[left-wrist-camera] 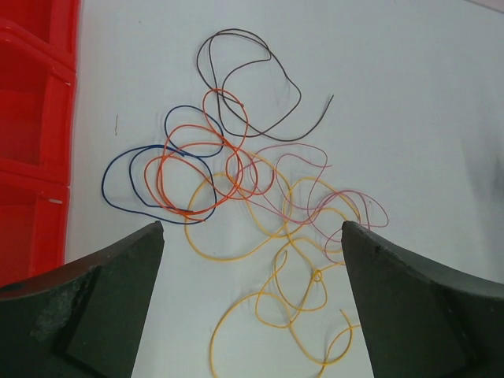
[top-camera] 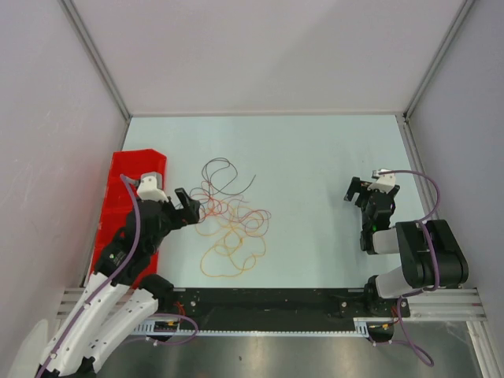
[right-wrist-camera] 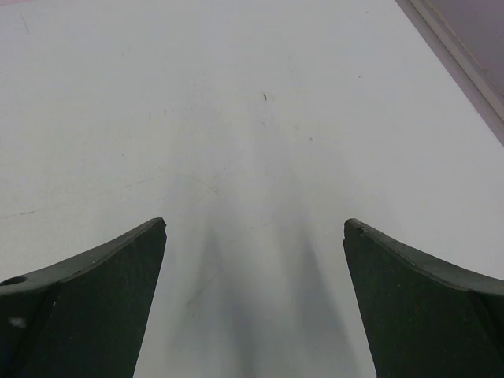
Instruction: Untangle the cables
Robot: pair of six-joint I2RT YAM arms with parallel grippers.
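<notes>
Progress on the cables (left-wrist-camera: pixel 236 169) looks close to nil. They lie in one loose tangle on the table (top-camera: pixel 315 157), just ahead of the left gripper (left-wrist-camera: pixel 252 228). Its jaws stand spread wide and hold nothing. No strand lies apart from the rest.

The black cable (left-wrist-camera: pixel 236 79) sits farthest from those jaws and seems the least caught, crossing only the red-orange loops (left-wrist-camera: pixel 206 140). The blue loops (left-wrist-camera: pixel 126 169) lie ahead of the left finger. The yellow cable (left-wrist-camera: pixel 236 257) is nearest and runs in between the two fingers.

The right gripper (right-wrist-camera: pixel 254 224) is also wide open and empty, with bare table in front of it. The tangle is well apart from it, off to its left.

For room, the red bin (top-camera: pixel 130 169) stands just outside the left gripper's left finger, near the blue loops, so pulling that way is cramped. The frame edge runs ahead and to the right of the right gripper. Open table lies beyond the black cable and between the two grippers, which I judge the best place to lay out freed strands.
</notes>
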